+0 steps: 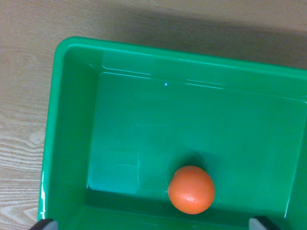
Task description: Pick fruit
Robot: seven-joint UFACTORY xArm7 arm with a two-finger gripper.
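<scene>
An orange [191, 189] sits on the floor of a green bin [72, 120], close to the wall nearest the camera and a little toward the wrist view's right of centre. It is the only thing in the bin. The bin rests on a light wood-grain tabletop [24, 96], which shows along the top and the wrist view's left.

The gripper [154, 224] looks down from above. Only its two dark fingertips [44, 224] peek in at the bottom corners of the view, set wide apart, so it appears spread open with nothing held between them. The orange lies between the two tips as seen from here, though nearer the right one, and well below them rather than in contact.

Judging by this, the picking has hardly begun: the fruit is untouched and rests freely. What remains is the whole grasp: centring over the orange, descending into the bin, closing on it and lifting it out. The near wall beside the orange may crowd one finger.
</scene>
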